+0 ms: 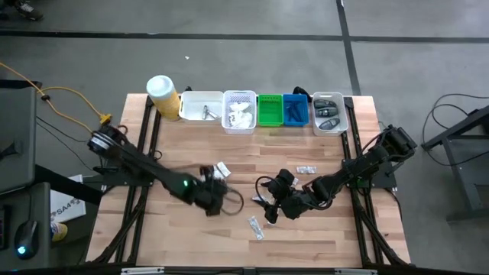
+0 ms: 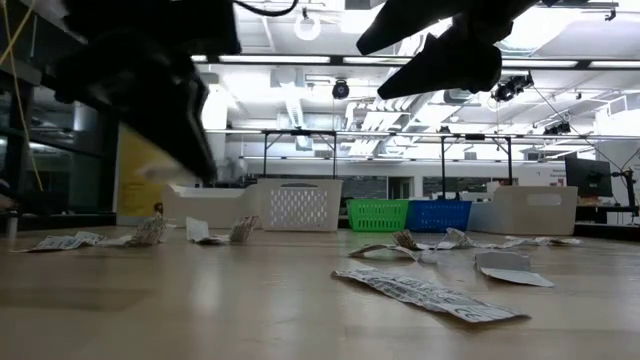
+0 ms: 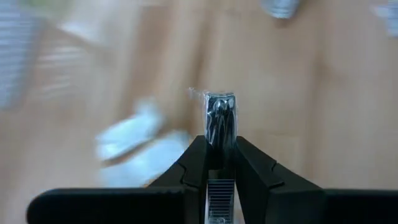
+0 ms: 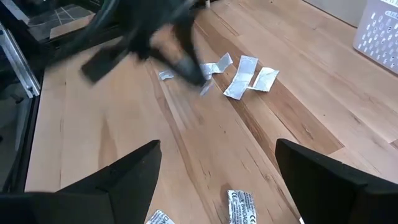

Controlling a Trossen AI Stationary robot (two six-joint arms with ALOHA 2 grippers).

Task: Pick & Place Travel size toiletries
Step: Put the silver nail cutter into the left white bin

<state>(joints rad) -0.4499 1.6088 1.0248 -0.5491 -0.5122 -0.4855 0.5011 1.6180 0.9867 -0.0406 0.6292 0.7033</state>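
Note:
My left gripper [image 3: 219, 146] is shut on a small clear-wrapped toiletry [image 3: 219, 115] with a dark shiny content, above the table's middle left [image 1: 215, 191]. Right beside it, on the far side, a few white sachets [image 1: 221, 169] lie flat on the wood. My right gripper [image 4: 217, 186] hangs open above the table's middle [image 1: 269, 210], with nothing between its fingers. One printed sachet [image 1: 256, 228] lies flat near it toward the front edge, and another sachet [image 1: 306, 169] lies toward the far side. My left gripper pinches the wrapped item's middle, with part of it reaching back between its two fingers. The rest of the item sticks out past the fingertips, in line with them. The fingers slant down from the table's left. The item is clear of the table.
A row of bins stands along the far edge: two white ones [image 1: 201, 105], a green one [image 1: 270, 109], a blue one [image 1: 296, 109] and a pale one [image 1: 329, 112]. A yellow canister [image 1: 163, 95] stands at their left end. Bare wood lies near the front edge.

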